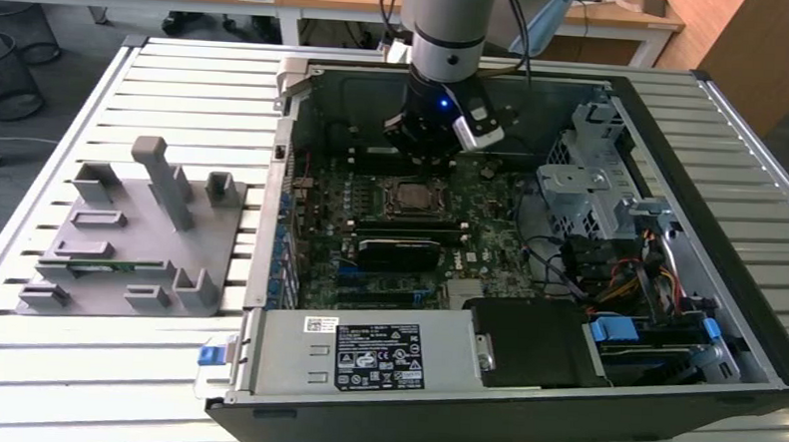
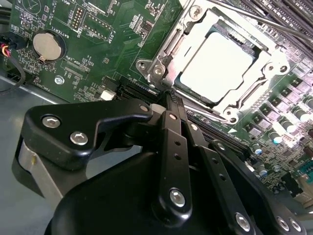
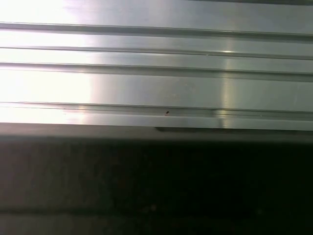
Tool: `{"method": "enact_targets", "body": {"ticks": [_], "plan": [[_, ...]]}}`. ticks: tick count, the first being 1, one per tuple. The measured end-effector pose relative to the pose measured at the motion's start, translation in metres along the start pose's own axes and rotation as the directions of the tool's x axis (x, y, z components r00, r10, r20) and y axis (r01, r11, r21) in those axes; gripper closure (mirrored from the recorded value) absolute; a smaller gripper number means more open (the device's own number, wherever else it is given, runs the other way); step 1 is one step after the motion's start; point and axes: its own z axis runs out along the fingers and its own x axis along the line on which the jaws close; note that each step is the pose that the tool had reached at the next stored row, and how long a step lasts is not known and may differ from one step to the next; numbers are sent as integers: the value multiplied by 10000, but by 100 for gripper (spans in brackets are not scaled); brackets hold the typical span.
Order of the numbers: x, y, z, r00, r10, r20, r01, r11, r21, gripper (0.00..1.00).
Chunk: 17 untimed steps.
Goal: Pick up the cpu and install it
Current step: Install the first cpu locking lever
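The cpu (image 2: 217, 66) lies flat in the motherboard socket, its silvery top ringed by the metal socket frame (image 2: 164, 56). In the exterior view the cpu (image 1: 410, 194) sits mid-board inside the open computer case (image 1: 749, 326). My gripper (image 1: 428, 161) hangs just behind the socket, above the board. In the second wrist view the gripper (image 2: 169, 98) has its black fingers (image 2: 173, 142) pressed together at the tips beside the socket's edge. Nothing is held between them, and they do not touch the cpu.
A grey fixture block (image 1: 127, 239) with a green memory stick (image 1: 93, 265) lies on the slatted metal table (image 3: 156, 88) at the exterior view's left. Inside the case are black memory modules (image 1: 401, 226), a power supply (image 1: 362, 351), a drive cage (image 1: 590, 190) and cables (image 1: 631, 281). A coin battery (image 2: 48, 45) sits on the board.
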Motion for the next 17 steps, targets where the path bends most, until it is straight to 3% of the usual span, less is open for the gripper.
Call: {"method": "enact_targets", "body": {"ticks": [17], "plan": [[-16, 0, 7, 10000, -7, -1, 7, 10000, 1, 89]]}}
